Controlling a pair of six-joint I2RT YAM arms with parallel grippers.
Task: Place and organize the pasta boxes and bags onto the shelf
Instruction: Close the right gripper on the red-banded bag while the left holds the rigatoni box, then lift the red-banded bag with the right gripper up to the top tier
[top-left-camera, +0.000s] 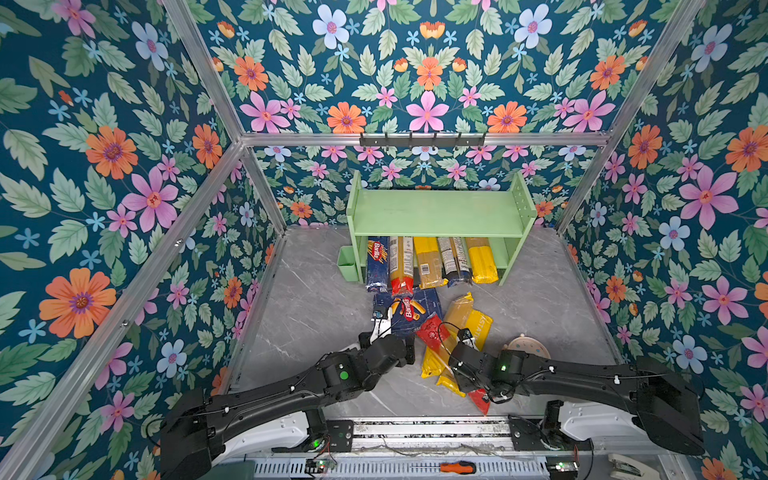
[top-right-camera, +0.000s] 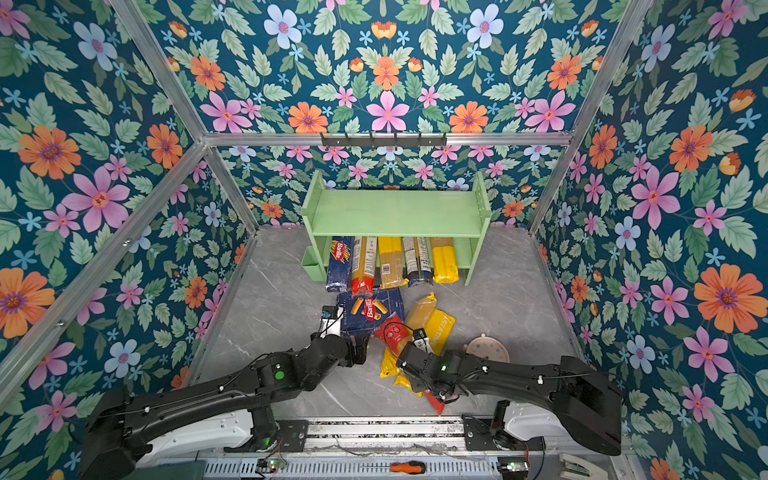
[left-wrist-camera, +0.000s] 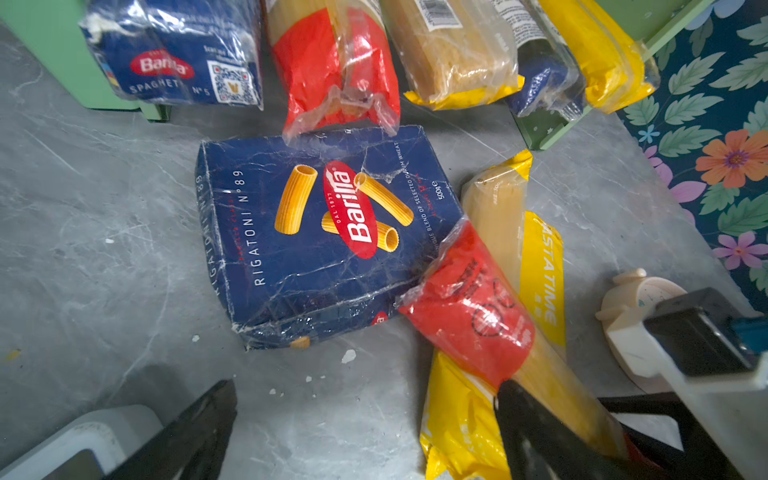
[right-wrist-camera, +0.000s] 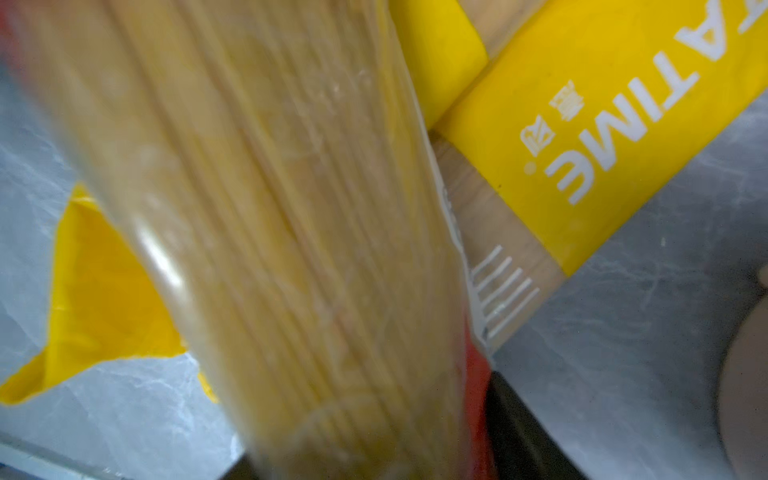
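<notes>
The pale green shelf (top-left-camera: 436, 212) (top-right-camera: 395, 214) stands at the back. Its lower tier holds a Barilla spaghetti box (top-left-camera: 377, 262) and several bags (top-left-camera: 428, 262). A flat Barilla rigatoni box (top-left-camera: 409, 311) (left-wrist-camera: 316, 237) lies on the table in front. Beside it a red-ended spaghetti bag (top-left-camera: 432, 330) (left-wrist-camera: 469, 307) (right-wrist-camera: 291, 208) lies across yellow PASTATIME bags (top-left-camera: 478, 324) (right-wrist-camera: 623, 104). My right gripper (top-left-camera: 457, 370) (top-right-camera: 415, 365) is closing on the red-ended bag's middle. My left gripper (top-left-camera: 405, 347) (left-wrist-camera: 365, 432) is open over bare table just short of the rigatoni box.
A pale round dish-like object (top-left-camera: 528, 347) (left-wrist-camera: 623, 307) sits right of the bags. A small green cup (top-left-camera: 347, 262) hangs on the shelf's left side. A black hook rail (top-left-camera: 422, 140) runs above. Flowered walls close in three sides. A screwdriver (top-left-camera: 457, 467) lies on the front rail.
</notes>
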